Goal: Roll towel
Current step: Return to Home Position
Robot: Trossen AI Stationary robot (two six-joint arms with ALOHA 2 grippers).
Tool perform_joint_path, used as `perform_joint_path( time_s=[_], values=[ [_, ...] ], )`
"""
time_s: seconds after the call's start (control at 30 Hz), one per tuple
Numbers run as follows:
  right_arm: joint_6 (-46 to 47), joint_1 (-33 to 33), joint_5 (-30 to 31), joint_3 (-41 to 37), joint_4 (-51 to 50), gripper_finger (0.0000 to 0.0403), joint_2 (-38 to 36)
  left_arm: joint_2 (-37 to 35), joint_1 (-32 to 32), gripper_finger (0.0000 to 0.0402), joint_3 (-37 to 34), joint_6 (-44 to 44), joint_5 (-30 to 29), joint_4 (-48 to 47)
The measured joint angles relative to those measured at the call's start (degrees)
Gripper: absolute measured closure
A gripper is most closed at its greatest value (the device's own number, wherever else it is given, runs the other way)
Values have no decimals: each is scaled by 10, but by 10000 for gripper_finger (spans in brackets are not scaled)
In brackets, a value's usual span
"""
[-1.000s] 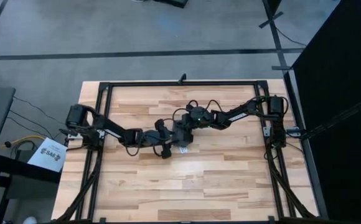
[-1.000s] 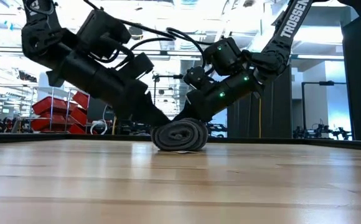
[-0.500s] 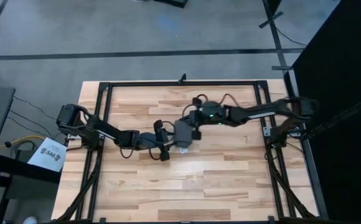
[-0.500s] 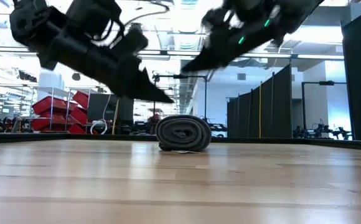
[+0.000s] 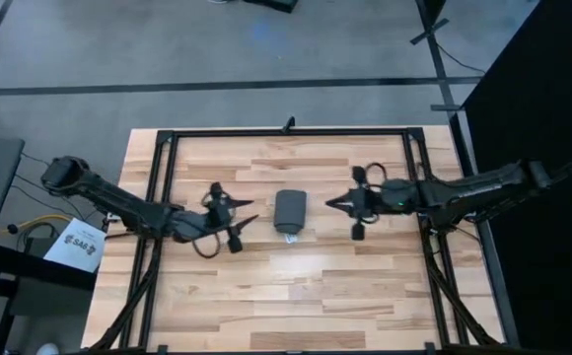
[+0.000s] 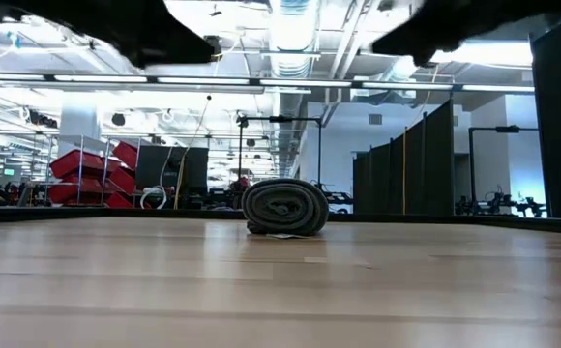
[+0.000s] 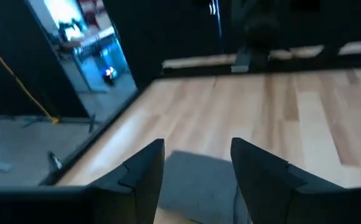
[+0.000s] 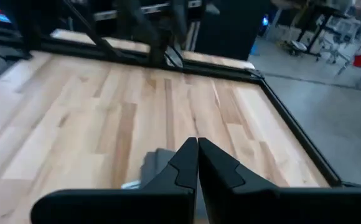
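The towel (image 5: 289,210) lies rolled mid-bench, soft, light and liable to unwind, best pinched across its coil, between the left end effector (image 5: 244,224), fingers spread and empty, and the right end effector (image 5: 331,202), fingers closed, empty.

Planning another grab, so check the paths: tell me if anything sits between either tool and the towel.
Nothing visible does. The rolled towel lies alone on the table. The left tool, open, and the right tool, shut, flank it, each apart from it with only bare wood between.
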Motion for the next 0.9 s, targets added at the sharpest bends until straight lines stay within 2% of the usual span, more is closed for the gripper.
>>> perform_joint_path(
  time_s=[0.1,0.23,0.37,0.5,0.6,0.7,0.77,0.9],
  values=[
    [0,3,0,-52,24,403,-71,-51,20,230,-51,1,51,51],
    [3,-39,-14,-107,30,403,-177,-105,98,252,-134,-10,142,145],
    [30,-111,-139,-149,31,403,-270,-136,203,294,-185,-24,249,226],
    [75,-191,-242,-172,28,403,-321,-153,273,347,-194,-41,323,222],
    [99,-237,-283,-186,31,403,-327,-182,288,387,-194,-25,332,182],
    [105,-262,-284,-215,59,403,-326,-244,291,396,-194,-20,315,108],
    [108,-267,-269,-246,115,403,-330,-307,291,398,-194,-19,303,37],
    [119,-266,-265,-305,218,403,-364,-482,279,401,-194,-49,285,-130]
  ],
)
